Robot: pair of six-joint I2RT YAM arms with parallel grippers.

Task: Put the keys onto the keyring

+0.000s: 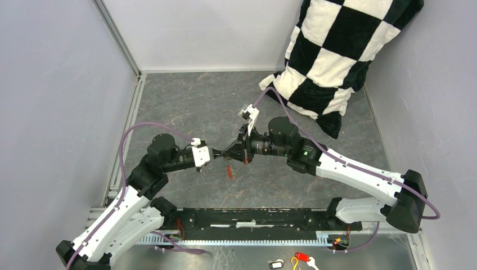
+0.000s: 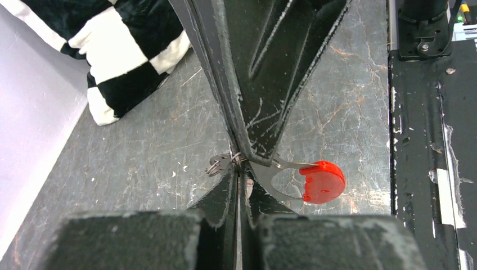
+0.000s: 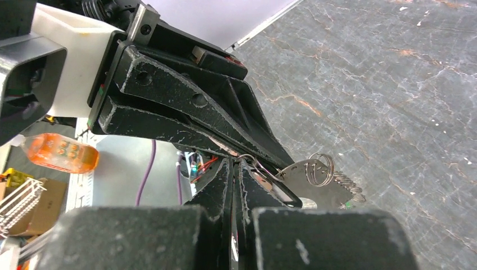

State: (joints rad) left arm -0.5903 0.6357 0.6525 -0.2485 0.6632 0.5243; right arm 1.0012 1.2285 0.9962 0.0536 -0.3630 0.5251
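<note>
My left gripper (image 1: 221,153) and right gripper (image 1: 238,151) meet tip to tip above the middle of the table. Both are shut on the keyring (image 2: 224,163), a thin silvery wire with small loops. In the left wrist view the left gripper (image 2: 239,171) pinches the wire right under the right fingers (image 2: 264,112). The red key (image 2: 322,181) hangs from the wire on a curved metal piece and dangles below the tips (image 1: 229,170). In the right wrist view the right gripper (image 3: 233,166) holds the wire beside the dark metal key (image 3: 306,188), which carries a small split ring (image 3: 322,169). The green key is mostly hidden.
A black-and-white checkered pillow (image 1: 337,50) leans in the back right corner. A red tag with a yellow loop (image 1: 302,259) and a small black-framed white tag (image 1: 275,263) lie beyond the black base rail (image 1: 253,219) at the near edge. Grey walls close off left, back and right.
</note>
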